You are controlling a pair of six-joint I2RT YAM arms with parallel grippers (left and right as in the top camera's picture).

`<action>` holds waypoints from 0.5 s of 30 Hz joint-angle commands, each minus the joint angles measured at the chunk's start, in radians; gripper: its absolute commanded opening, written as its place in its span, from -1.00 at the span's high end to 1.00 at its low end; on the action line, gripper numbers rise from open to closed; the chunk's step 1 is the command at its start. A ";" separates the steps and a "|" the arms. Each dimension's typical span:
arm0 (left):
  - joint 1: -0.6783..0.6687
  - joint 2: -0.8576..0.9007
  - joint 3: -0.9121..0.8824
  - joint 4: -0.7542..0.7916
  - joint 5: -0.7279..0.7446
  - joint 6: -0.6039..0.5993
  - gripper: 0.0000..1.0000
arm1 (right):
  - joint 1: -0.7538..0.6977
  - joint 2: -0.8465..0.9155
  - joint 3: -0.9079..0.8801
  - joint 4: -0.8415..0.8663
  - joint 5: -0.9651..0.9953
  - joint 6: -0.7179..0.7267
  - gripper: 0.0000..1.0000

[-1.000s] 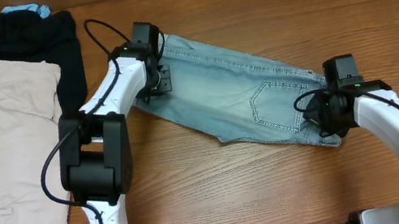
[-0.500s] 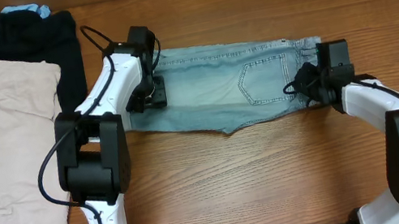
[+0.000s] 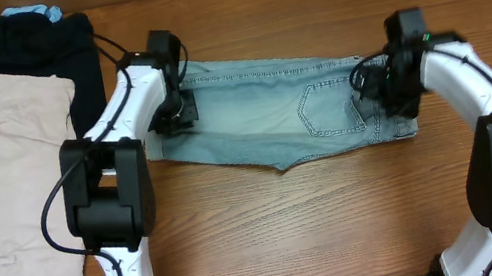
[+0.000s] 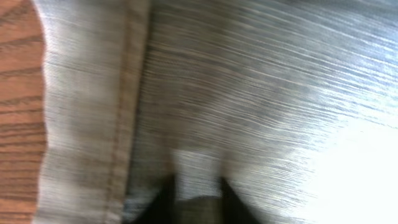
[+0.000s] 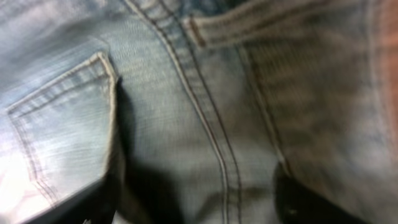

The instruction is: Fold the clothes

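The clothes, light blue denim shorts (image 3: 274, 123), lie across the table's middle with a back pocket (image 3: 327, 108) facing up. My left gripper (image 3: 179, 114) is at their left end, by the hemmed cuff (image 4: 124, 93). In the left wrist view its gripper (image 4: 196, 199) has narrow jaws pinching a small ridge of denim (image 4: 249, 93). My right gripper (image 3: 382, 94) is above the waistband end at the right. In the right wrist view that gripper (image 5: 199, 205) is spread wide over the seam beside the pocket (image 5: 62, 124), gripping nothing.
Beige shorts (image 3: 11, 189) lie flat at the far left on top of a black garment (image 3: 31, 39). Bare wooden tabletop (image 3: 293, 231) stretches in front of the denim, and behind it up to the back edge.
The denim shorts swung from a slant to lie level, further back on the table. My right gripper moved the waistband end back, opened and rose. The left gripper shifted slightly left and to the front.
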 commanded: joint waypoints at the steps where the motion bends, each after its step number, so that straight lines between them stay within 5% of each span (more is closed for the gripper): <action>1: 0.037 0.010 0.026 0.014 0.044 -0.006 0.92 | -0.036 -0.001 0.134 -0.045 0.052 -0.066 -0.88; 15: 0.070 0.013 0.025 0.160 0.144 0.034 0.92 | -0.158 0.000 0.032 -0.003 0.070 -0.092 -0.95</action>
